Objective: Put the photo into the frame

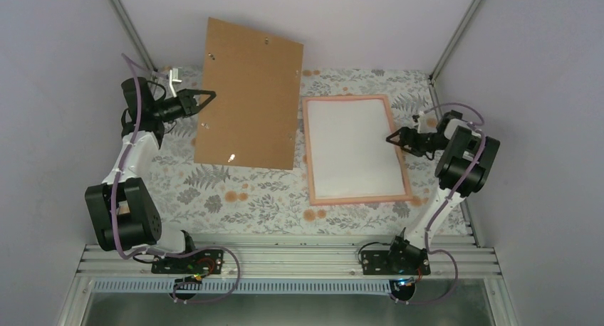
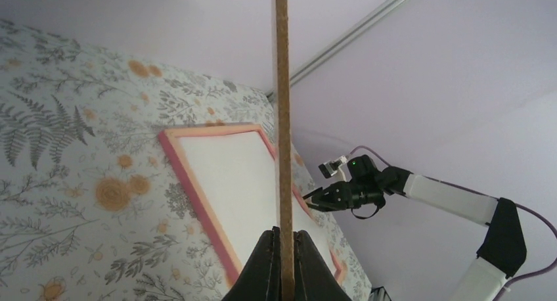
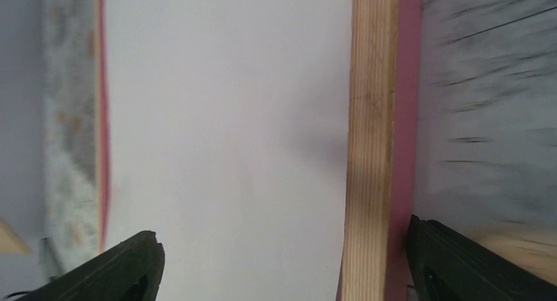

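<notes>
The pink frame [image 1: 312,171] lies flat on the table's right half. Inside it lies the photo [image 1: 355,148], plain white side up, its print hidden. My right gripper [image 1: 390,137] hovers open at the frame's right rail. In the right wrist view the gripper [image 3: 282,255] straddles that rail [image 3: 371,117], one finger over the white sheet [image 3: 223,117] and the other outside the rim. My left gripper [image 1: 210,95] is shut on the left edge of a brown cardboard board [image 1: 249,91], held tilted above the table's back left. The left wrist view shows the board edge-on [image 2: 282,84] between the shut fingers [image 2: 266,261].
A floral cloth [image 1: 235,198] covers the table. Aluminium posts [image 1: 456,27] stand at the back corners and plain walls close in on three sides. A metal rail [image 1: 285,258] carrying both arm bases runs along the near edge.
</notes>
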Action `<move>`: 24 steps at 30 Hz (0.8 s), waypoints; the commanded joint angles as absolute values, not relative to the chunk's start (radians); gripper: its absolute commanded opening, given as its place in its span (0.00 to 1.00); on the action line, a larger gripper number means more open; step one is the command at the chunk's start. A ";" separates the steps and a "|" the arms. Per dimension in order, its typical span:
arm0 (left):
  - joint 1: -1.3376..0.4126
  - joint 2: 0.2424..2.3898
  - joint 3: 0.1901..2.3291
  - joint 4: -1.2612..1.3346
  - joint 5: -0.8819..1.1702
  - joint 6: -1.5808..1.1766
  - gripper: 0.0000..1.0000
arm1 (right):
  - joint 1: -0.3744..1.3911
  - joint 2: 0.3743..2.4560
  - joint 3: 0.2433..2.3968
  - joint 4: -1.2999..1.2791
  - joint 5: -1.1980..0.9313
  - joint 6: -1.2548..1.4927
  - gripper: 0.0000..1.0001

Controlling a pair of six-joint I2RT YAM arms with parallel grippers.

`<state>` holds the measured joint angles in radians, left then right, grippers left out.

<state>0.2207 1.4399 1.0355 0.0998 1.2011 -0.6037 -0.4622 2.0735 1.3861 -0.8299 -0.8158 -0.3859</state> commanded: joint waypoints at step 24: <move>-0.048 1.360 0.587 0.718 1.064 -1.151 0.02 | -0.210 1.871 1.087 -0.648 -1.076 -0.166 0.87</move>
<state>-0.0235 1.3529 0.5980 0.5579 1.1118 -1.0649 -0.2043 1.9030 1.1267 -0.6930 -1.0538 -0.1810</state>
